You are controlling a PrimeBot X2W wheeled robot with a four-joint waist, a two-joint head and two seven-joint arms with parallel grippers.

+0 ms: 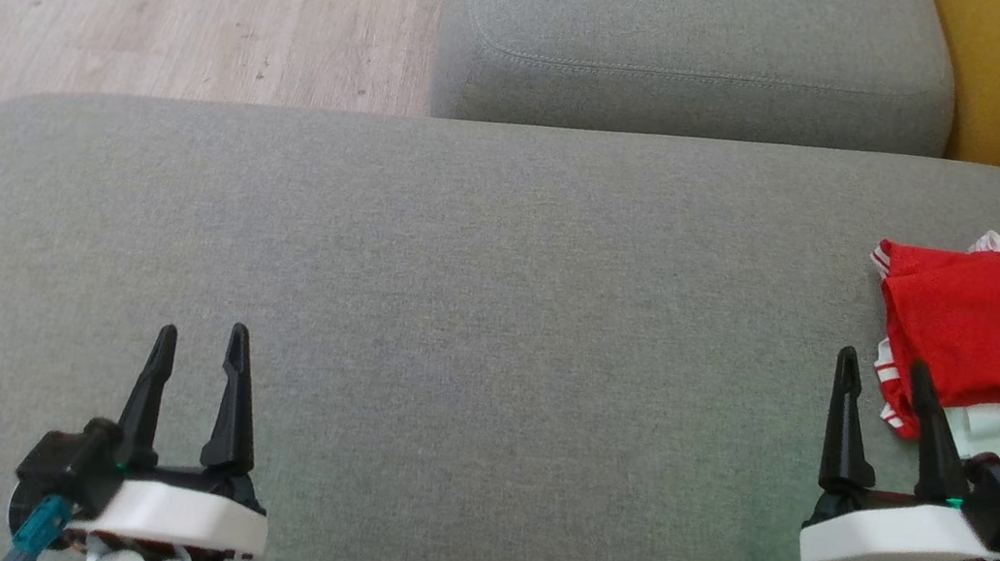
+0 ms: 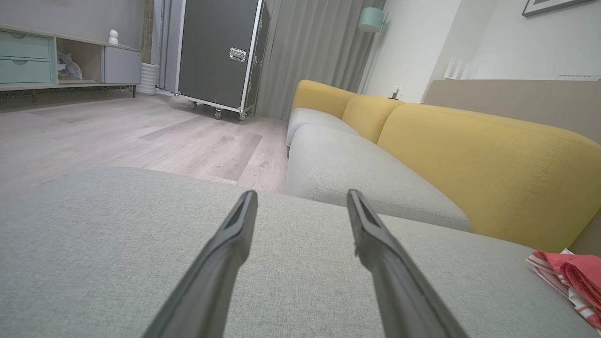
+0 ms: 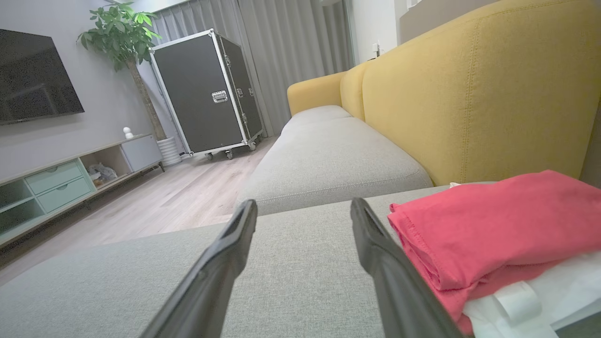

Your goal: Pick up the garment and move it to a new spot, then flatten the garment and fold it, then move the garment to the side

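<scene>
Both grippers hover low over the grey seat cushion [image 1: 456, 314], fingers spread apart and holding nothing, pointing toward the far side. The left gripper [image 1: 202, 332] is at the near left and the right gripper [image 1: 884, 360] at the near right. The garment [image 1: 993, 321], red with white striped trim, lies folded at the cushion's right edge before the yellow backrest [image 3: 469, 94], just beside the right gripper's fingers.

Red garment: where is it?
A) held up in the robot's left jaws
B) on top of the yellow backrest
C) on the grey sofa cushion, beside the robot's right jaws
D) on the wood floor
C: the red garment lies on the grey sofa cushion, close beside the right gripper, whose jaws stand open with nothing in them.
</scene>
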